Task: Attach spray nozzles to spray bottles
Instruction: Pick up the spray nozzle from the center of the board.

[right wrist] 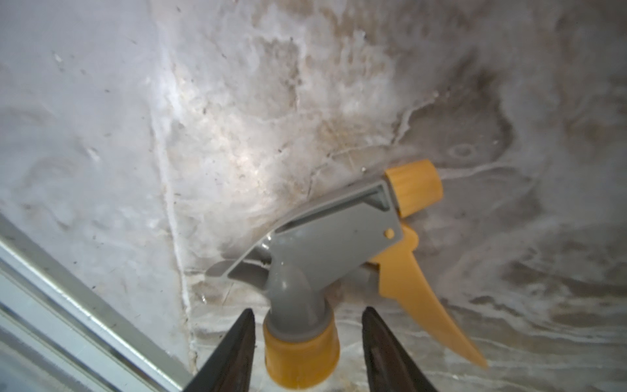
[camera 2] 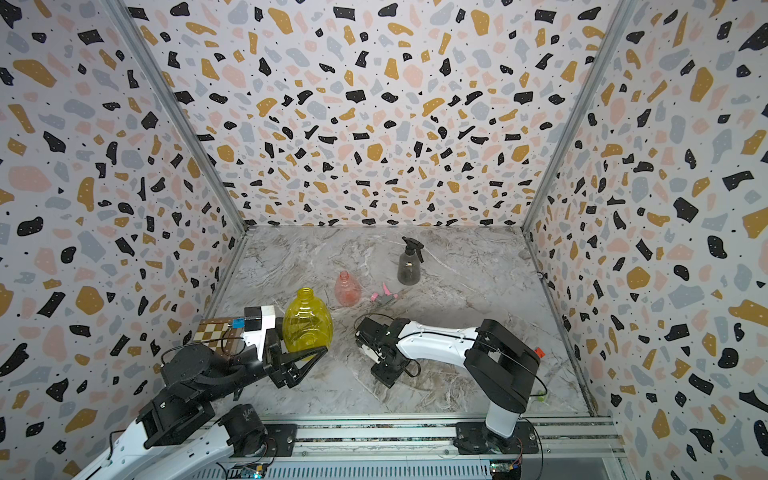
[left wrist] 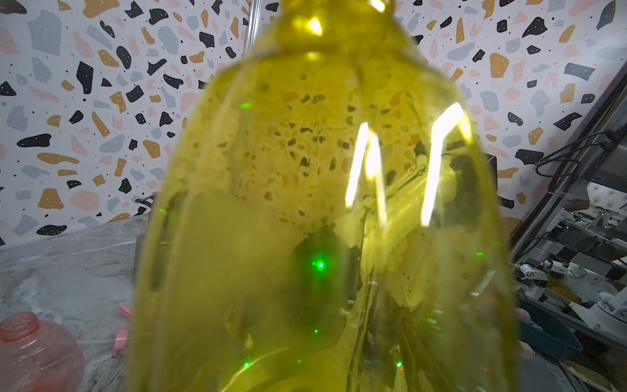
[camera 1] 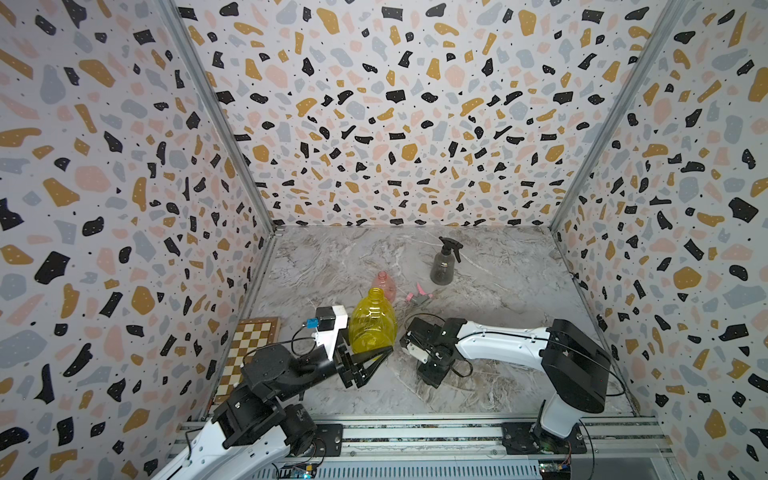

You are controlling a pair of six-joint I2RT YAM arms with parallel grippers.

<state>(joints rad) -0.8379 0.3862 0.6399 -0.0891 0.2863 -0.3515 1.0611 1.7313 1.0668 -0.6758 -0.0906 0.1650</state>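
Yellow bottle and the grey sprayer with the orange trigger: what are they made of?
The yellow bottle looks like thin see-through plastic with a glossy finish: in the left wrist view the wall's pattern shows through it and lights glint on it. The sprayer looks like hard plastic, solid-coloured and fairly matte: nothing shows through it, and its edges look moulded.

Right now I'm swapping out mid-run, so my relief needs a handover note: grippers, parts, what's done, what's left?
Left gripper: shut on the yellow bottle, which is upright with its neck open.
Right gripper: open, straddling the collar of the grey-and-yellow nozzle, not yet gripping.
Done: black nozzle sits on the smoky grey bottle.
Left: grip that nozzle and fit it to the yellow bottle; pink nozzle lies loose beside the uncapped pink bottle.
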